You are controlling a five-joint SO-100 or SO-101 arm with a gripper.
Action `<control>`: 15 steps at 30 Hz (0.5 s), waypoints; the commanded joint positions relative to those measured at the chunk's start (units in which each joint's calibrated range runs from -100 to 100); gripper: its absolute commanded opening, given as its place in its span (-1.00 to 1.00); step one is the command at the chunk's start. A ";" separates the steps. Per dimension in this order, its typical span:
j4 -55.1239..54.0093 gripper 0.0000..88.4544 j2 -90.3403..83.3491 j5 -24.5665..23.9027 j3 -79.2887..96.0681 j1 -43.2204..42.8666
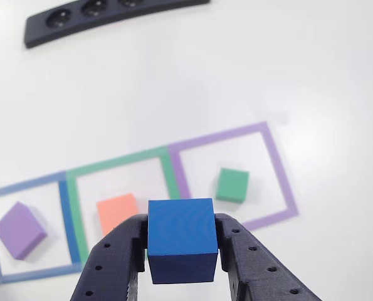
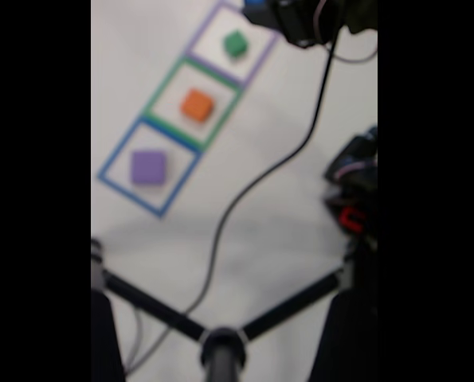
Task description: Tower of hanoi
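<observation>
The blue cube [image 1: 181,240] is held between the fingers of the hand [image 1: 182,251] at the lower middle of its own camera view, above the tabletop [image 1: 173,88]. The purple cube [image 1: 20,229], orange cube [image 1: 116,212] and green cube [image 1: 232,185] are each seen alone in a separate square, so nothing is stacked yet and most of the task is judged to remain.

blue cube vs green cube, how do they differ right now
The blue cube is clamped between the fingers of the gripper, off the table; the green cube sits free on the table inside the purple square outline. The blue cube is dark blue, the green one green. The blue cube is in no outline. Both are plain matte cubes.
</observation>
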 commanded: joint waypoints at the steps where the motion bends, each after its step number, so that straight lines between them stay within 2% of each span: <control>1: -5.29 -0.93 -3.60 1.77 8.64 4.85; 7: -26.42 -0.92 -9.45 1.77 35.08 11.56; 12: -54.34 -0.92 -10.33 1.77 57.62 13.69; 15: -66.89 -0.92 -9.13 1.77 66.07 14.53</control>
